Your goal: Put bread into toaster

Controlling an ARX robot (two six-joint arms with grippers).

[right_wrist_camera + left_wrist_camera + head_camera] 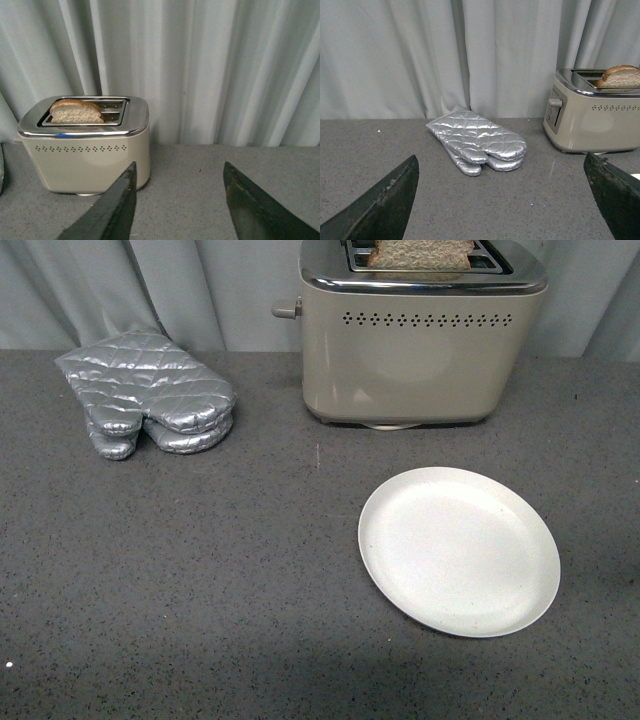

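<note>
The beige toaster [420,350] with a chrome top stands at the back of the grey table. The slice of brown bread [420,254] stands in one of its slots, its rounded top sticking out. Both show in the left wrist view, toaster [592,120] and bread [620,76], and in the right wrist view, toaster [85,150] and bread [76,112]. Neither arm shows in the front view. My left gripper [500,170] is open and empty above the table, well short of the mitts. My right gripper [177,167] is open and empty, well short of the toaster.
A white empty plate [458,550] lies in front of the toaster. A pair of silver oven mitts [145,395] lies at the back left, also in the left wrist view [477,140]. Grey curtains [200,65] hang behind the table.
</note>
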